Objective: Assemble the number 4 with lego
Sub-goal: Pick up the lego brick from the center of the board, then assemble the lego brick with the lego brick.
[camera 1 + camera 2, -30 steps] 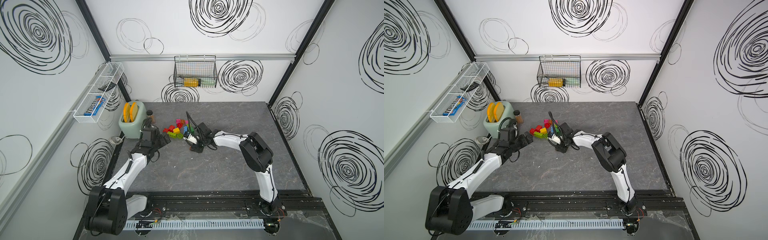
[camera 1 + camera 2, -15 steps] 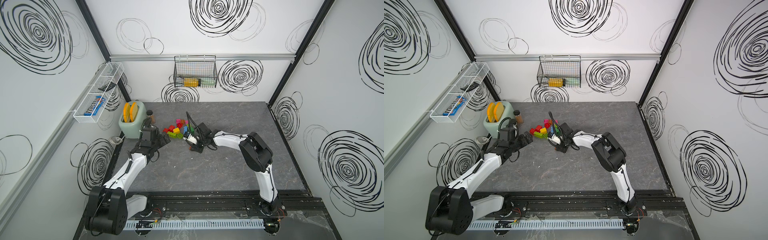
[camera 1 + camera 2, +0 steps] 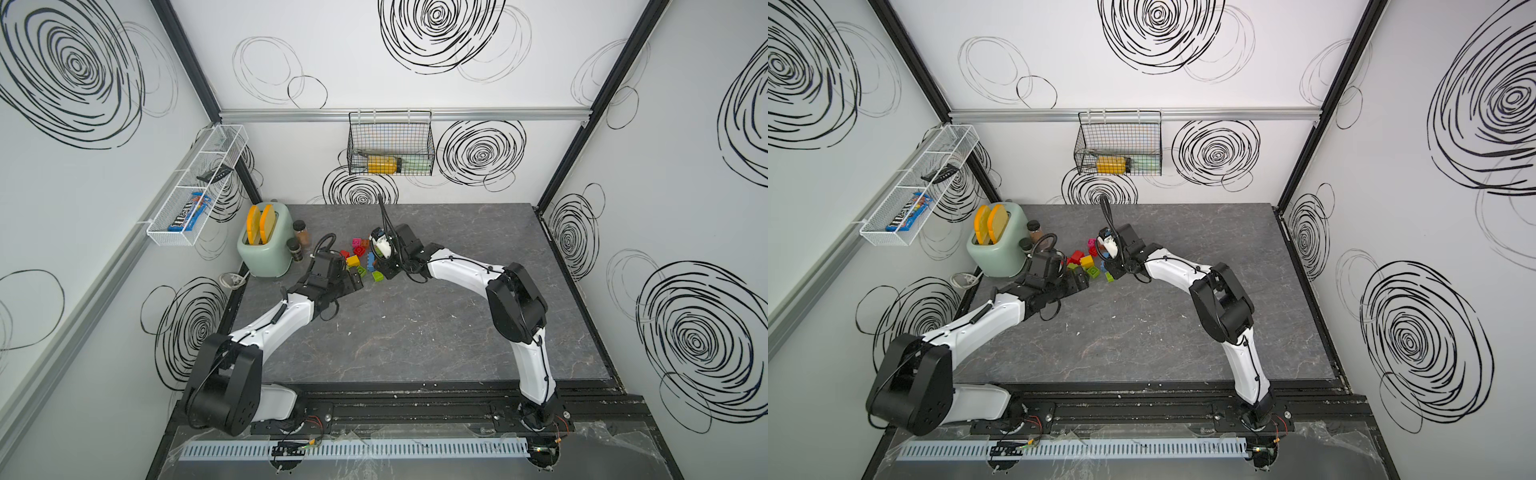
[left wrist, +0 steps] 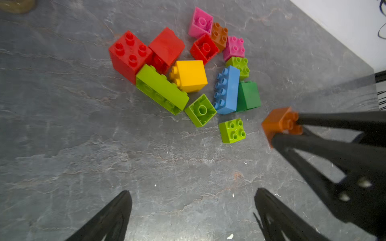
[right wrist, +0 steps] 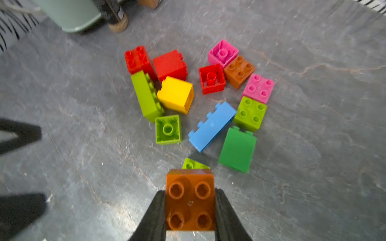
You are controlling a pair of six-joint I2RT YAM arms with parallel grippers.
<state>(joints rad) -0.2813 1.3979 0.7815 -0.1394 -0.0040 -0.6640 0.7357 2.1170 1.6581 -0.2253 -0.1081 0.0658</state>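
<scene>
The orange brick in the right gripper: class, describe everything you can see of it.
The orange brick is a small square block of glossy plastic with four round studs facing the wrist camera. The right gripper is shut on it, a black finger against each opposite side. It is at the pile's edge, beside a lime brick. Whether it touches the table is unclear.

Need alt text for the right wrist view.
The right end effector grips an orange brick by its sides, studs facing the camera. Beyond it, loose bricks in red, pink, yellow, orange, blue, green and lime lie clustered on the grey table.
</scene>
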